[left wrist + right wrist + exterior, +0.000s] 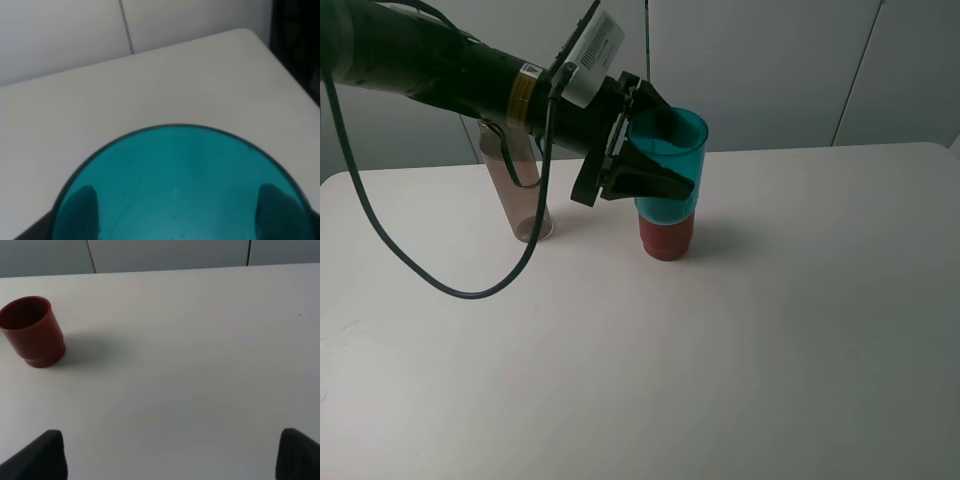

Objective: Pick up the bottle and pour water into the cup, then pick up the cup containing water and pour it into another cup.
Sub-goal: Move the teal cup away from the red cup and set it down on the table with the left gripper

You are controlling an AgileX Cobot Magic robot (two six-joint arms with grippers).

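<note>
A white worktop (800, 330) is backed by pale wall panels (770, 70). The teal cup (670, 165) is clasped by the left gripper (655, 150), raised over the red cup (666, 236); the bottle (520, 195) is seen at 9 o'clock. The right gripper (170, 455) is held wide apart, empty.

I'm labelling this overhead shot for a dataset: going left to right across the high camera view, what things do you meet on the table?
Bottle → left pincer gripping the teal cup, held above the red cup.
</note>
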